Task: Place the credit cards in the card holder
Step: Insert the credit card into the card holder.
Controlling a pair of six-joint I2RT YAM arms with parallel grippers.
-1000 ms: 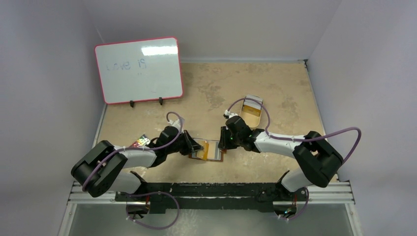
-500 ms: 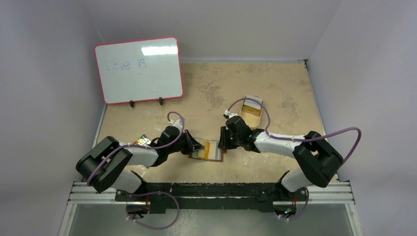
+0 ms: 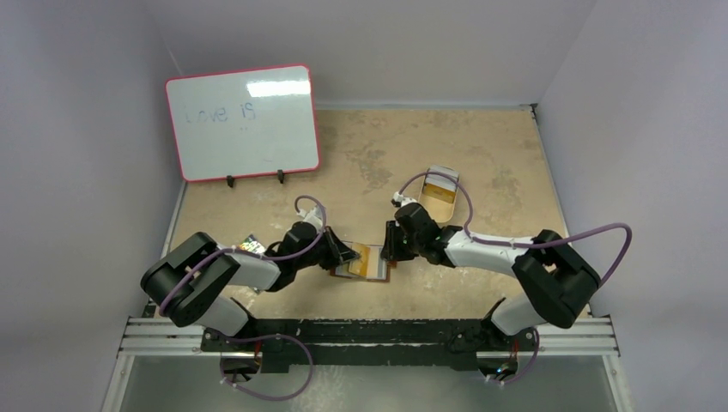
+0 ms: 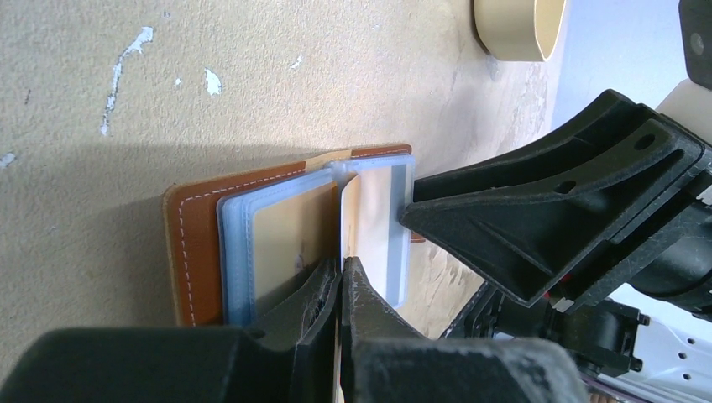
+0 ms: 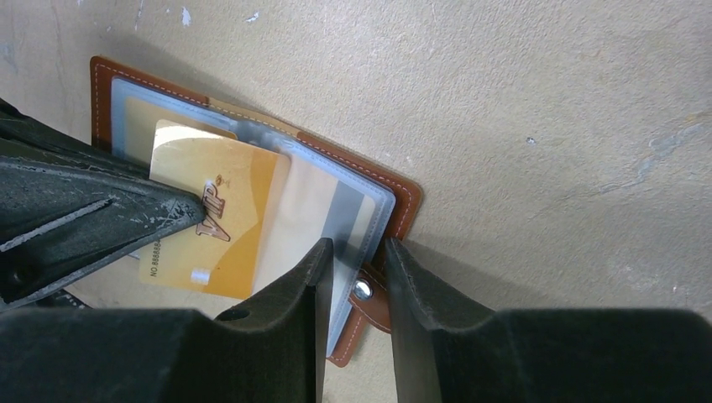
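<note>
Two arms meet over the open card holder (image 3: 384,276) (image 4: 191,243) (image 5: 405,198), which lies flat near the middle of the desk's near edge. The left gripper (image 3: 347,254) (image 4: 342,274) has its fingers pressed together on one edge of a gold credit card (image 5: 214,227). The card reaches across the clear plastic sleeves (image 4: 239,243) (image 5: 336,197), but how far it has entered one cannot be told. The right gripper (image 3: 391,249) (image 5: 357,256) stands part spread, a finger on either side of the holder's edge by the snap button (image 5: 363,290), and seems to steady it rather than clamp it. To finish the step well, the left arm should probably keep the card low and square to the sleeve mouth and slide it along the leather, not down into it. The right arm should probably pin the holder so it cannot skate away. A skewed corner would likely snag the thin plastic or lift the whole sleeve. Pale, bare walls close in the desk (image 3: 481,154), whose mottled beige top looks worn and chipped in places. A red-framed whiteboard (image 3: 243,122) stands at its far left corner. An open tan tin (image 3: 439,190) sits right of centre, well apart from the holder. A flat multicoloured packet or card rests partly under the left arm.
</note>
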